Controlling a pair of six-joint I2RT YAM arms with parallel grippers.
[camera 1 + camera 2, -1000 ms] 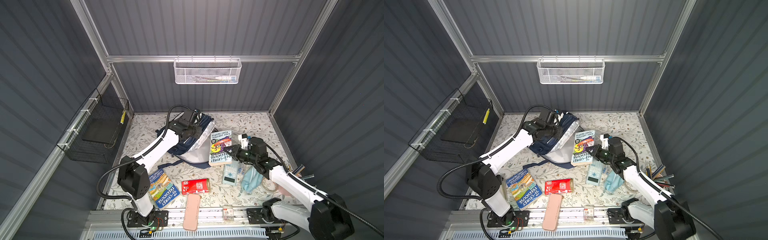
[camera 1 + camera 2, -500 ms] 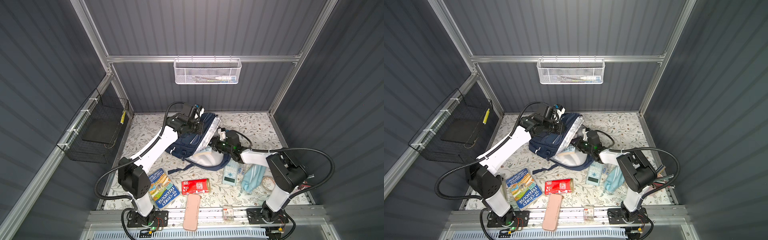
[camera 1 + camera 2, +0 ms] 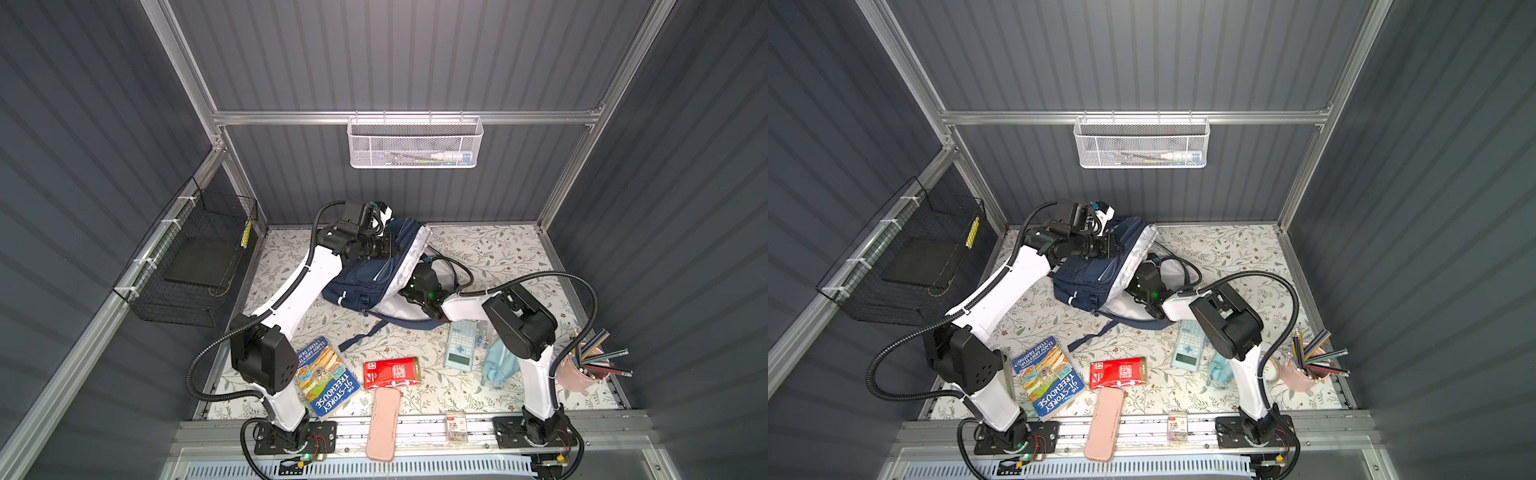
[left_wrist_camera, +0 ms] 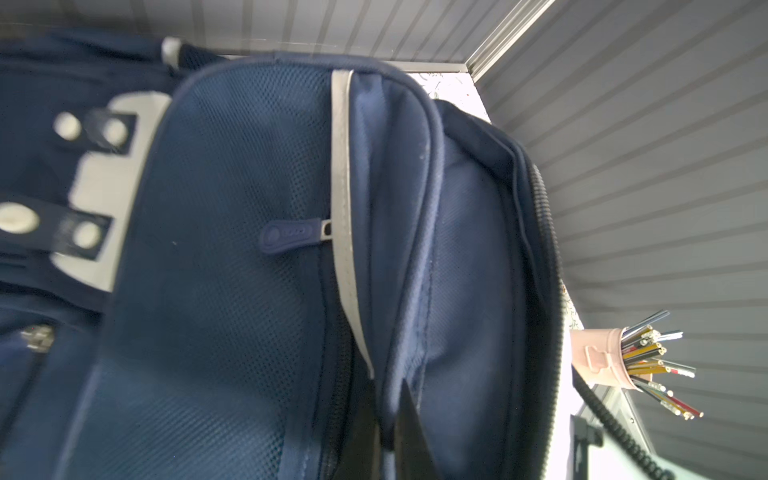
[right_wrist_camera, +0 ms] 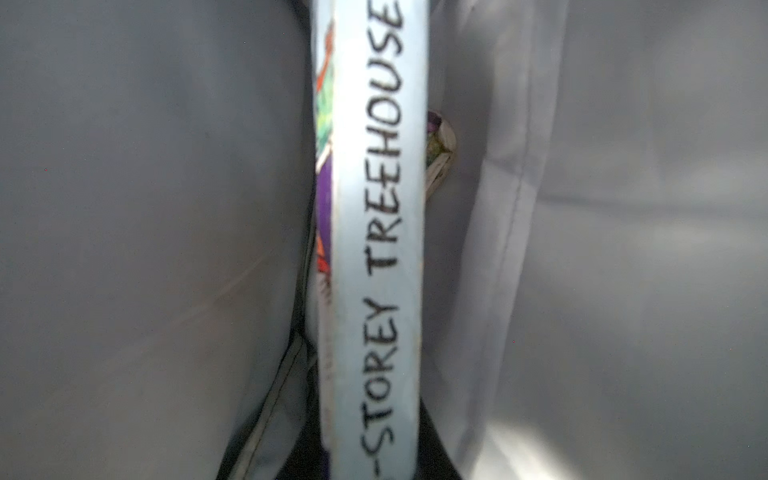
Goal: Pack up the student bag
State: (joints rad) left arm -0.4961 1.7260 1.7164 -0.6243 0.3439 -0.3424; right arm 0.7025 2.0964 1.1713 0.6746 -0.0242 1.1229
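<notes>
Both top views show a pink case (image 3: pixel 383 424) lying farthest in front of the student bag (image 3: pixel 365 282), across the front rail, with a small packet (image 3: pixel 456 424) beside it. Closer to the bag lie a blue book (image 3: pixel 328 380), a red packet (image 3: pixel 390 371), a light-blue calculator (image 3: pixel 460 345) and a pale-blue pouch (image 3: pixel 496 368). A pink cup (image 3: pixel 575 374) of pencils stands well off to the bag's right.

The bag itself sits on the floral mat (image 3: pixel 498 249) toward the back wall, its main compartment gaping and its pale lining showing. The right gripper (image 5: pixel 370 415) reaches into that opening. In the right wrist view its jaws are clamped on a light-spined book (image 5: pixel 374 249), between grey lining walls. The left gripper (image 4: pixel 386 432) is at the bag's far upper edge. In the left wrist view its fingers (image 4: pixel 409 436) are pressed together on a fold of navy fabric.

Left of the bag a black wire basket (image 3: pixel 195 266) hangs on the side wall. Behind and above the bag hangs a white mesh basket (image 3: pixel 415 143).
</notes>
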